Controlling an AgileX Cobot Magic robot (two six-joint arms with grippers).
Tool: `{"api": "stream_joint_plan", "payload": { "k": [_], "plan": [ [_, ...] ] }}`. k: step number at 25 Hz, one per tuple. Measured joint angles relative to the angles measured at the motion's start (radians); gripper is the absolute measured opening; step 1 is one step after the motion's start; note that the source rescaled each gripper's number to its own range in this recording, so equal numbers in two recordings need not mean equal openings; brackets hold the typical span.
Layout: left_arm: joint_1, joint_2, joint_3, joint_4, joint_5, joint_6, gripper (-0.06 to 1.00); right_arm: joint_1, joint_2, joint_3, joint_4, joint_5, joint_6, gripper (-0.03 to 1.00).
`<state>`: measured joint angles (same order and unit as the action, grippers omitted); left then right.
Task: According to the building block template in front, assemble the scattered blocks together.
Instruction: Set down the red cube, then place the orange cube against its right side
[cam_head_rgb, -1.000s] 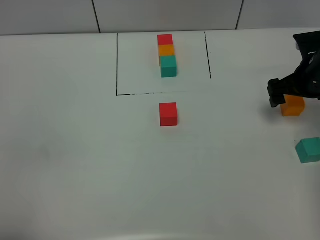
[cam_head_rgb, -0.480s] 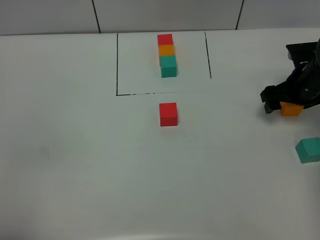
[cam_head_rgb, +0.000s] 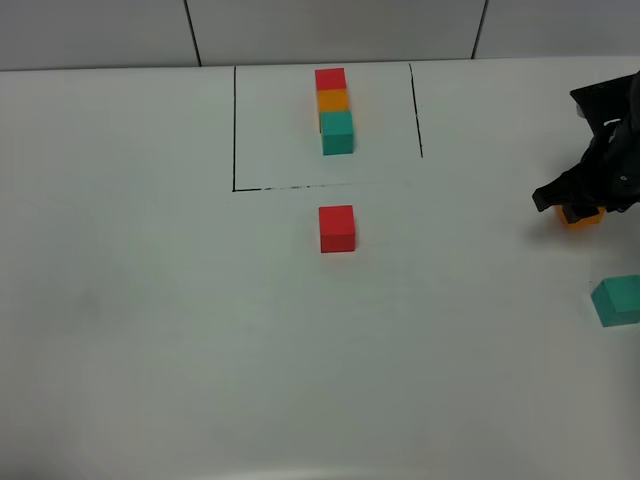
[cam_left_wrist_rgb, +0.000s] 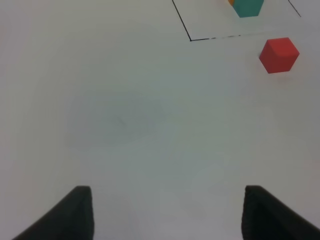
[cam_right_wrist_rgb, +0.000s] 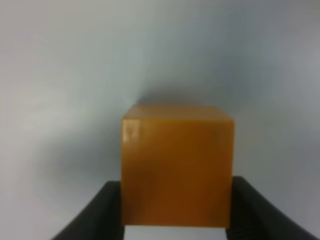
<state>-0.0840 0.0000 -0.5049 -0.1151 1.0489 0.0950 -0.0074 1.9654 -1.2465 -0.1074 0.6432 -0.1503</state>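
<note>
— Three loose cubes are on the white table (cam_head_rgb: 150, 320), yes? Where is each one?

— The red cube (cam_head_rgb: 337, 228) stands alone near the middle, just on the near side of the black outline (cam_head_rgb: 234, 130). The teal cube (cam_head_rgb: 617, 301) is at the right edge, nearer than the others, and the picture border cuts it partly. The orange cube (cam_head_rgb: 582, 217) is also on the right, a little farther than the teal one and well apart from the red one.

— And the template row (cam_head_rgb: 335, 108)?

— It lies inside the outline, at the far side of the table. Red is farthest, orange is in the middle, teal is nearest, and all three touch.

— What about the right gripper (cam_head_rgb: 579, 204)?

— It is over the orange cube and hides most of it from above. In the right wrist view its two fingers (cam_right_wrist_rgb: 102, 212) stand against both sides of the cube, so it is closed on it. Whether the cube is lifted from the table, I cannot tell.

— The left gripper (cam_left_wrist_rgb: 167, 212)?

— Its jaws are wide apart with nothing between them, only bare table below. The red cube is well apart from it.
</note>
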Motion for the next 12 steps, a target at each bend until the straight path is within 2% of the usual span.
{"api": "stream_joint_plan", "payload": {
  "k": [2, 6, 8, 12],
  "plan": [
    [0.000, 0.000, 0.000, 0.000, 0.000, 0.000, 0.36, 0.042, -0.031, 0.000, -0.012, 0.020, -0.093, 0.02],
    [0.000, 0.000, 0.000, 0.000, 0.000, 0.000, 0.36, 0.191, -0.070, -0.001, -0.008, 0.084, -0.475, 0.02],
    [0.000, 0.000, 0.000, 0.000, 0.000, 0.000, 0.36, 0.272, -0.072, -0.001, 0.038, 0.101, -0.649, 0.02],
    [0.000, 0.000, 0.000, 0.000, 0.000, 0.000, 0.36, 0.380, -0.056, -0.032, 0.092, 0.140, -0.849, 0.02]
  ]
}}
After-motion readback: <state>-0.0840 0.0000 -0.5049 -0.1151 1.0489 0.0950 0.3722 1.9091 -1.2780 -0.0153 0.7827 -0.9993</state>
